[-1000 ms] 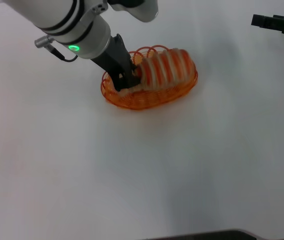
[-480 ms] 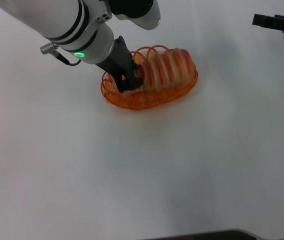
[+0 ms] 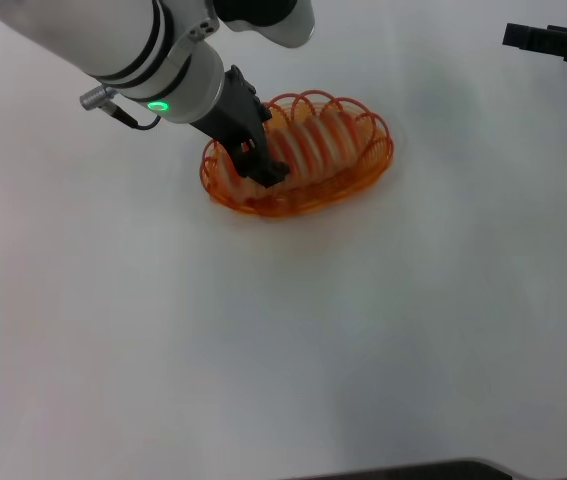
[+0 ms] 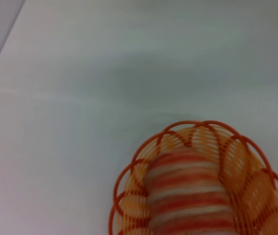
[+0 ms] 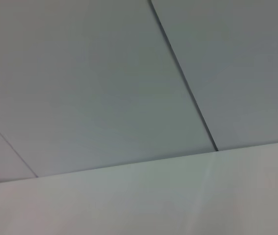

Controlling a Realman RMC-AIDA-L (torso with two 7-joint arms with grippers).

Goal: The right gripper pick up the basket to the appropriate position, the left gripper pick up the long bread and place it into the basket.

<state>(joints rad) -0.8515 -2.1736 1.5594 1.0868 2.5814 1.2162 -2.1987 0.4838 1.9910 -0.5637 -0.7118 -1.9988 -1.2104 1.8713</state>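
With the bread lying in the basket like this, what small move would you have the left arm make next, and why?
Probably open and lift away: the long bread lies inside the basket, while the left gripper sits at its end. The right gripper is parked far off.

Long bread (image 3: 308,148) now lower in basket (image 3: 358,178)

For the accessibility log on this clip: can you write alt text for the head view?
The long bread lies inside the orange basket on the white table, with the left gripper reaching down into the basket's left end at the loaf. The right gripper sits parked at the far right edge, away from the basket.
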